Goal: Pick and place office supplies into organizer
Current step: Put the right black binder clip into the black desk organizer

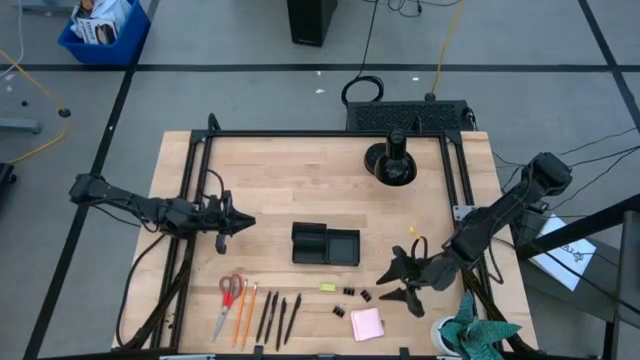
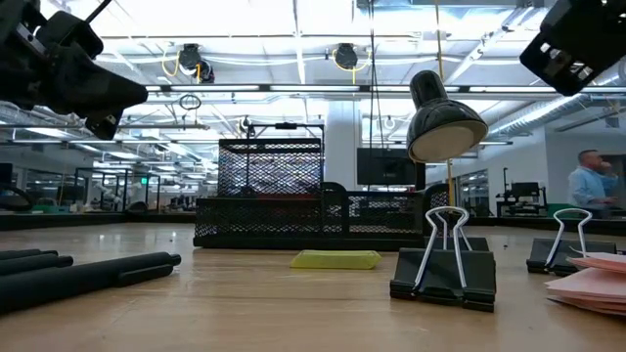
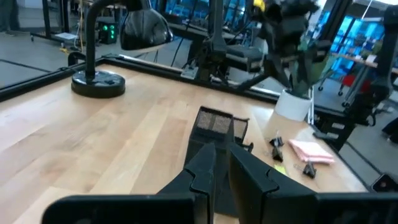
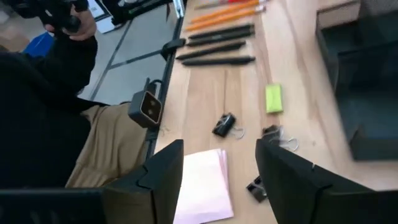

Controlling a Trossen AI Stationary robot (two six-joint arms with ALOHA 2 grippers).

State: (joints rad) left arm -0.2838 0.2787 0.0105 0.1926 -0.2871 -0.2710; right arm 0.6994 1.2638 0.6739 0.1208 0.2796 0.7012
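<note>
The black two-compartment organizer (image 1: 325,244) sits at mid-table. Along the near edge lie red-handled scissors (image 1: 228,298), orange pencils (image 1: 246,312), dark pens (image 1: 278,316), a yellow piece (image 1: 327,287), small dark clips (image 1: 351,292) and a pink sticky-note pad (image 1: 367,323). My right gripper (image 1: 392,285) hangs open above the table, just right of the clips. In its wrist view the right gripper (image 4: 219,144) looks down on the pad (image 4: 202,186) and clips (image 4: 224,125). My left gripper (image 1: 238,222) is shut and raised, left of the organizer (image 3: 214,124).
A round black stand with a lamp (image 1: 390,162) is at the far side. A teal cloth in a white cup (image 1: 478,335) stands at the near right corner. A person in a dark sleeve (image 4: 43,93) sits past the near edge. Bare wood lies between organizer and lamp.
</note>
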